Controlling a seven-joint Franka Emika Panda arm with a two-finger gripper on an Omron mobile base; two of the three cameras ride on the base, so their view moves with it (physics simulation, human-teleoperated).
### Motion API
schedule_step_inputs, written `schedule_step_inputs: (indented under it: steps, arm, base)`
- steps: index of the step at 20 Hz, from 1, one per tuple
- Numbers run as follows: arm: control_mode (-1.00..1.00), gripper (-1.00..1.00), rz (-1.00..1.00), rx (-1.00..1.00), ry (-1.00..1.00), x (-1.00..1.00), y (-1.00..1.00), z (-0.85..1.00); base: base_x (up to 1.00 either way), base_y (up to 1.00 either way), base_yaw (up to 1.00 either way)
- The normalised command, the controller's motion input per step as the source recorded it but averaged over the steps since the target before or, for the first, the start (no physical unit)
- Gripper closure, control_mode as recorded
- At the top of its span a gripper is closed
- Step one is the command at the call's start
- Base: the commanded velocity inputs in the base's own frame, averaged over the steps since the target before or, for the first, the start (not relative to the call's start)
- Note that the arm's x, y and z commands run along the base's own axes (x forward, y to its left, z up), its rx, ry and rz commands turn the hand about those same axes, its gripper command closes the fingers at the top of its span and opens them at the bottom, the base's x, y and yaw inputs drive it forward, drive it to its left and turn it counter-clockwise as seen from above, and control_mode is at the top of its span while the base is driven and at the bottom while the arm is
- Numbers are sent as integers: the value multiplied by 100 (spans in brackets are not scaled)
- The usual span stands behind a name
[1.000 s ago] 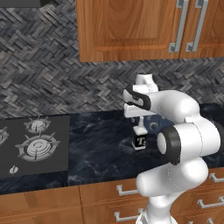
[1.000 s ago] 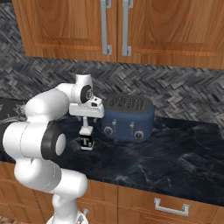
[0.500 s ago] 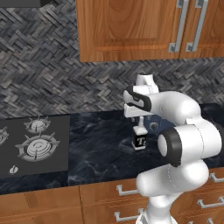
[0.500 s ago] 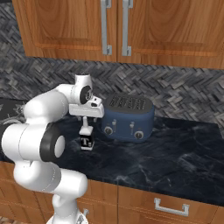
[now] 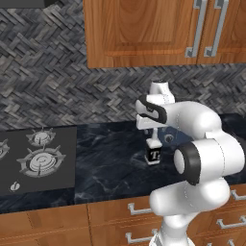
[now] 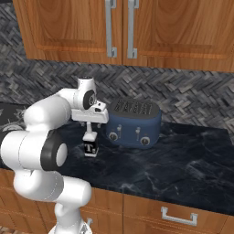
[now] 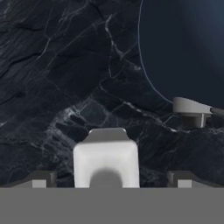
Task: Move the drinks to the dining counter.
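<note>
Nothing on the counter has moved: end effector (image 6: pixel 90 137) hovers spread over the square bottle (image 6: pixel 90 148) beside the toaster (image 6: pixel 134 122) (pickup step); closing comes next.

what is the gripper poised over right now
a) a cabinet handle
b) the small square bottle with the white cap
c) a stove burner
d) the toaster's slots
b: the open gripper hangs straight above the square bottle, its white cap between the two fingertips in the hand view, with the blue toaster off to the side.
</note>
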Motion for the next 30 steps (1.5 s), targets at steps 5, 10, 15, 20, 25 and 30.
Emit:
schedule_step_inputs:
  steps: [5,10,15,20,25,30]
  arm:
    - [-100,-100,0,0,0,-7,0,0]
    - [-100,-100,0,0,-2,-4,0,2]
    - [-100,-100,0,0,-3,-1,0,16]
    - [-100,-100,0,0,0,-11,0,5]
    - [-100,-100,0,0,0,-26,0,0]
    - [-100,-100,0,0,0,-2,0,0]
  base:
    - [0,0,0]
    - [0,0,0]
    - [0,0,0]
    - [0,0,0]
    - [0,0,0]
    - [0,0,0]
